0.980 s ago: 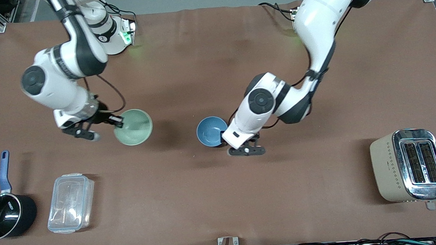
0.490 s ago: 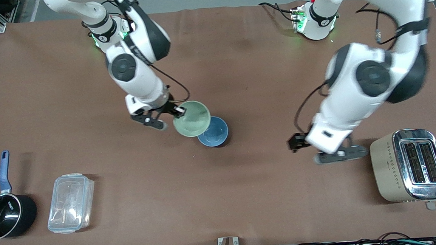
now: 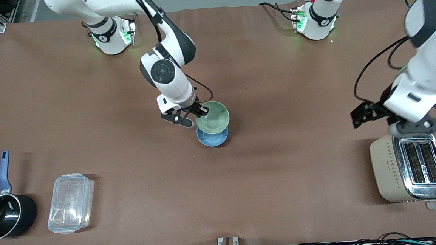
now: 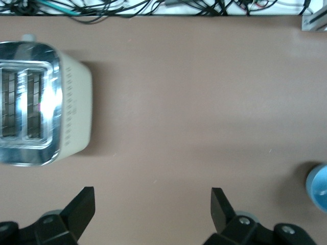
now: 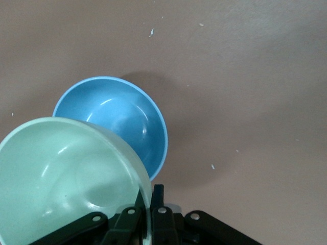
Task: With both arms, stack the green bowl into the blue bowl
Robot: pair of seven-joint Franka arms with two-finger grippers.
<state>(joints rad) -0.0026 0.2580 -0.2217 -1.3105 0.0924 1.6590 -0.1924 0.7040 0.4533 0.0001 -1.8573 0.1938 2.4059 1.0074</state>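
My right gripper is shut on the rim of the pale green bowl and holds it in the air over the blue bowl, which sits on the brown table and is partly hidden by it. In the right wrist view the green bowl overlaps the blue bowl, with my right gripper pinching its rim. My left gripper is open and empty, up in the air by the toaster at the left arm's end. In the left wrist view my left gripper has wide-apart fingers, and the blue bowl shows at the edge.
A beige and chrome toaster stands at the left arm's end and also shows in the left wrist view. A clear lidded plastic box and a black saucepan with a blue handle stand at the right arm's end, near the front camera.
My right gripper has carried the green bowl from beside the blue bowl to over it. My left arm has swung farther away toward the toaster.
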